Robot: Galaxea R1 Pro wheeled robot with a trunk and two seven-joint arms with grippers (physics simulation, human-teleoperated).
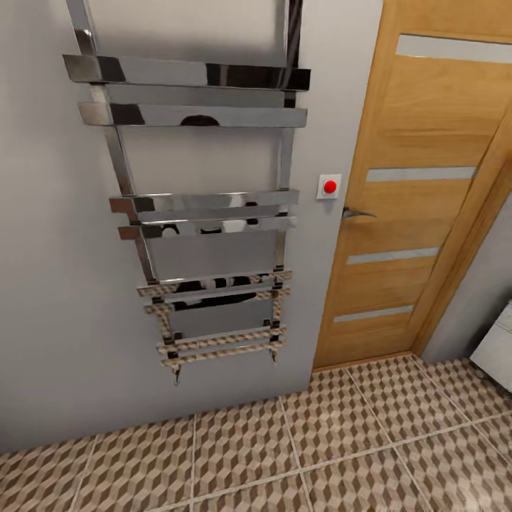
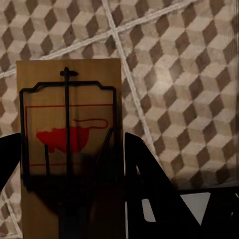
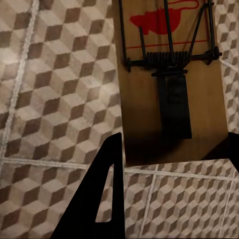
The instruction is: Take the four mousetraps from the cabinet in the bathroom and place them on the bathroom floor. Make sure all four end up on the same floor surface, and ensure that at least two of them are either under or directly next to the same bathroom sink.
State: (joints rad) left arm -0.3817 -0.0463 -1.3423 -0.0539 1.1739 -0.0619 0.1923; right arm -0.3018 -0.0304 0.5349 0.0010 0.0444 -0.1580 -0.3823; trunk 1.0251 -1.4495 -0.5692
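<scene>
A tan wooden mousetrap (image 2: 94, 79) with a red mouse print and black wire sits between the black fingers of my left gripper (image 2: 69, 138), which is shut on its sides. A second mousetrap (image 3: 144, 99) is clamped the same way in my right gripper (image 3: 174, 138). Both traps hang above the cube-patterned bathroom floor (image 1: 320, 455), which lies behind them in both wrist views. The cabinet is partly in view and the sink is out of view.
Straight ahead is a grey wall with a chrome ladder towel rail (image 1: 199, 206). Right of it are a red push button (image 1: 329, 186) and a closed wooden door (image 1: 419, 185) with a lever handle. A white unit's corner (image 1: 498, 348) juts in at far right.
</scene>
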